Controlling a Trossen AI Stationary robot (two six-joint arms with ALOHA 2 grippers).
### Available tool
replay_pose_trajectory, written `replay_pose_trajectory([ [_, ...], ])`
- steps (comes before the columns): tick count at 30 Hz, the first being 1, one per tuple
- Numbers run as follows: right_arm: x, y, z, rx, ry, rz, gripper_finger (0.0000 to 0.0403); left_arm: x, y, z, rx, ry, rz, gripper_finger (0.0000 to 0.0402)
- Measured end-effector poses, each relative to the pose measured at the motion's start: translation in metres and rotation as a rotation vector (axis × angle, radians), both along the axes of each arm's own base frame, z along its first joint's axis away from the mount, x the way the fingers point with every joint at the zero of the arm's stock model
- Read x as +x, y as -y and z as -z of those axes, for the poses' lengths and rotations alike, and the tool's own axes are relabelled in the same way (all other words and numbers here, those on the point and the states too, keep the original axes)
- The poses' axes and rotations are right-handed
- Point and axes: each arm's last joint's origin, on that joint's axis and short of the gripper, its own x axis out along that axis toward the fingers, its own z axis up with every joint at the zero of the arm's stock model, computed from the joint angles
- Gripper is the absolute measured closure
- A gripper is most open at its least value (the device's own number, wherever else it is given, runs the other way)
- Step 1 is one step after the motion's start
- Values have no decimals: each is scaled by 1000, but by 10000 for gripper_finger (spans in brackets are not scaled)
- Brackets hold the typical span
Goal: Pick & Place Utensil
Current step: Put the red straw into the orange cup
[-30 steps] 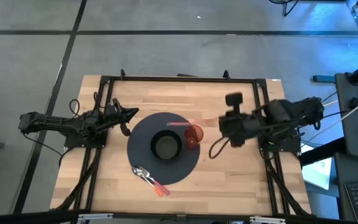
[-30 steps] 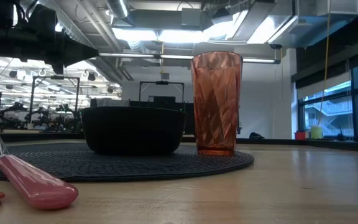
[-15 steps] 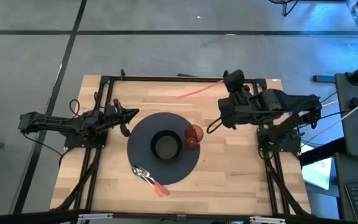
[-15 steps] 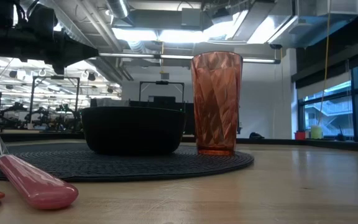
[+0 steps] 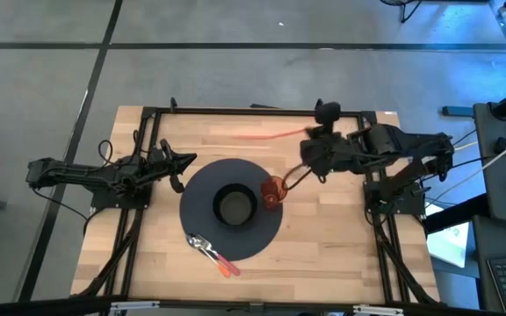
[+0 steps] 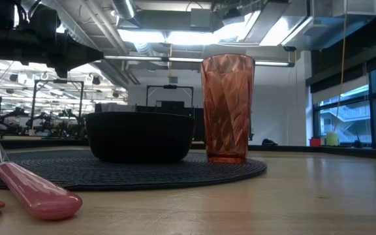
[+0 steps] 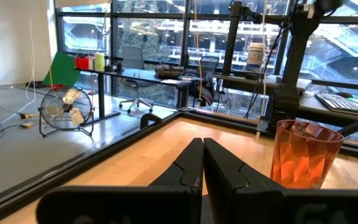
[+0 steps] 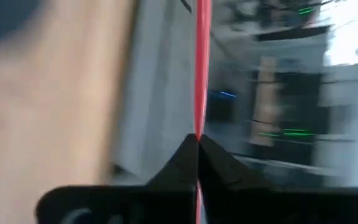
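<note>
My right gripper (image 5: 306, 147) hovers over the table's far right part, beyond the ribbed orange-red cup (image 5: 273, 191), and is shut on a thin pink-red utensil (image 5: 266, 134). The utensil sticks out from the gripper toward the table's left. The cup stands on the right side of a dark round placemat (image 5: 202, 184), next to a black bowl (image 5: 234, 206). The low view shows the cup (image 6: 227, 108) and the bowl (image 6: 139, 136) upright. My left gripper (image 5: 178, 167) waits shut and empty at the mat's left edge; it also shows in the left wrist view (image 7: 202, 165). My right gripper pinches the pink-red utensil between its two fingers, at one end of its thin shaft (image 8: 197, 130). The fingers lie along the shaft, which runs straight on past the fingertips (image 8: 188, 152). The utensil is lifted clear of the table, roughly level, with its free end (image 5: 246, 136) toward the table's left.
A fork with a pink handle (image 5: 209, 250) and a second orange-tipped utensil (image 5: 228, 269) lie on the mat's near edge; the fork's handle fills the low view's left (image 6: 31, 190). Bare wood lies at the table's far and near right. A black frame (image 5: 253, 111) rims the table.
My right gripper has carried the pink-red utensil from near the cup toward the table's far edge. The utensil has stayed clear of the table, swinging about as it went. The cup, the bowl and my left arm have kept still.
</note>
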Motion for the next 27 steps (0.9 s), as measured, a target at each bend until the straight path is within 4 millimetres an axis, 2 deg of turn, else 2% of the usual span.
replay_pose_trajectory([
  [4, 12, -4, -4, 399, 201, -82, 403, 0, 0, 0, -1, 1, 0, 393],
  [8, 19, -12, -8, 615, 262, -215, 403, 0, 0, 0, -10, 6, 3, 393],
  [11, 29, -17, -2, 744, 300, -322, 403, 0, 0, 0, -15, 10, 3, 393],
  [13, 40, -22, 16, 806, 297, -406, 403, 0, 0, -1, -15, 15, 3, 393],
  [15, 52, -25, 42, 851, 288, -473, 403, 0, 0, -1, -15, 15, 3, 393],
  [17, 63, -25, 71, 856, 289, -494, 403, 0, 0, -1, -15, 15, 3, 393],
  [19, 69, -24, 90, 850, 316, -519, 403, 0, 0, -1, -15, 15, 11, 393],
  [23, 60, -17, 87, 861, 474, -619, 403, 0, 1, -1, -12, 14, 37, 393],
  [27, 34, -10, 88, 835, 618, -674, 403, 0, 1, -1, -12, 14, 34, 393],
])
